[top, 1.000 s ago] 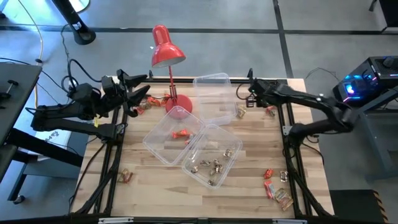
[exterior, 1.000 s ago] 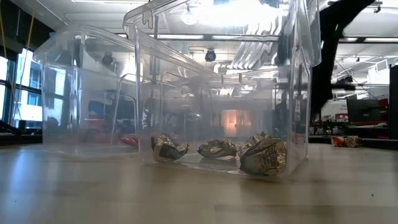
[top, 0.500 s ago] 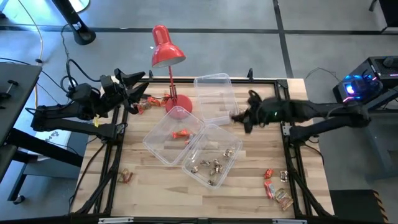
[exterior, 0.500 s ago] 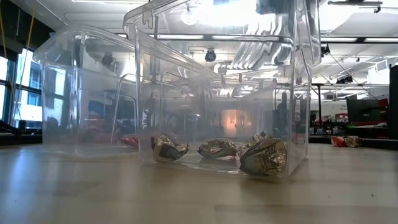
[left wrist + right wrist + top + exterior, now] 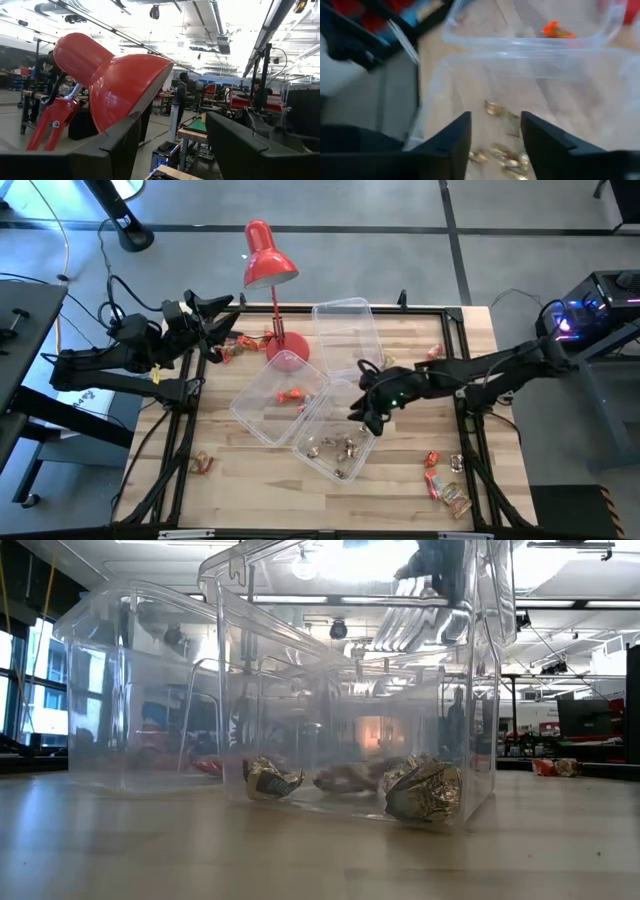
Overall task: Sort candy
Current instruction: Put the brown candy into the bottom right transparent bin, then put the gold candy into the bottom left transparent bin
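We read no legible writing, and our right gripper point(image 5: 364, 412) hovers over the clear tub point(image 5: 375, 442) holding gold-silver candy point(image 5: 337, 446), fingers point(image 5: 455, 137) apart and empty, while our left gripper point(image 5: 222, 323) waits open beside the red lamp point(image 5: 268, 262).

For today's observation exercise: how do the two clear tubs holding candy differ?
The left tub holds one red-orange candy; the right tub holds several gold-silver candies. The right tool hovers open over the right tub; none is above the left tub. Both are clear, lidless and touching.
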